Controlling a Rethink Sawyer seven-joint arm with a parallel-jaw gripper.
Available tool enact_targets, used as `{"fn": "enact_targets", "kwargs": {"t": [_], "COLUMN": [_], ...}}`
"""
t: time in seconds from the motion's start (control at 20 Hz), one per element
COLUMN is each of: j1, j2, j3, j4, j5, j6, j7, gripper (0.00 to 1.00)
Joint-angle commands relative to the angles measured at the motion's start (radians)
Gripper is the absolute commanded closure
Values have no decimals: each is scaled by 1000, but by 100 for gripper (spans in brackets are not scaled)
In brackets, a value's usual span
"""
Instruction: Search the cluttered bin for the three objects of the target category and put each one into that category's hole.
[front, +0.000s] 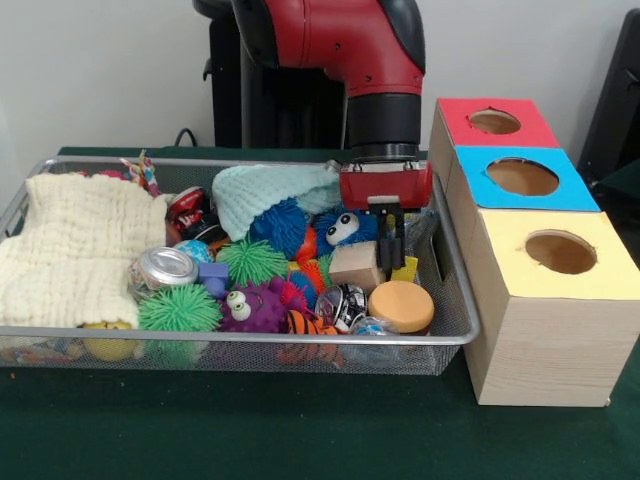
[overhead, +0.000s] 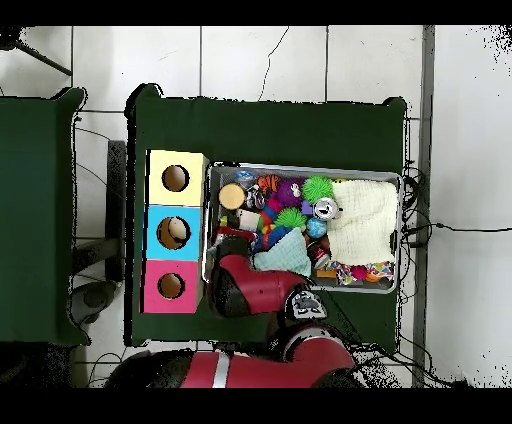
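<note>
The silver wire-mesh bin (front: 455, 335) is full of clutter; it also shows in the overhead view (overhead: 300, 166). Three wooden boxes stand to its right, with a hole in a red top (front: 495, 122), a blue top (front: 522, 177) and a yellow top (front: 560, 252). My gripper (front: 391, 262) hangs from the red arm and reaches down into the bin's right end. Its fingers stand close together, with nothing visible between them. It is just right of a pale wooden block (front: 355, 266) and behind a tan round disc (front: 400, 305). In the overhead view the arm hides it.
A cream cloth (front: 75, 245) covers the bin's left end and a mint knit cloth (front: 270, 190) lies at the back. Between them lie green spiky balls (front: 180, 308), a blue spiky ball (front: 280, 225), a purple toy with eyes (front: 255, 305) and a metal can (front: 165, 268).
</note>
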Motion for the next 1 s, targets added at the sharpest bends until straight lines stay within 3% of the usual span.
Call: {"fn": "enact_targets", "kwargs": {"t": [0.05,0.15,0.4,0.65,1.0], "j1": [100,104,-25,-59,-5], "j2": [-103,-149,-242,-264,-256], "j3": [-250,-266,-127,-73,-106], "j4": [94,101,118,90,33], "j5": [155,162,114,108,106], "j6": [155,288,530,628,665], "j7": [67,56,54,54,93], "gripper": [100,100,100,100,100]}}
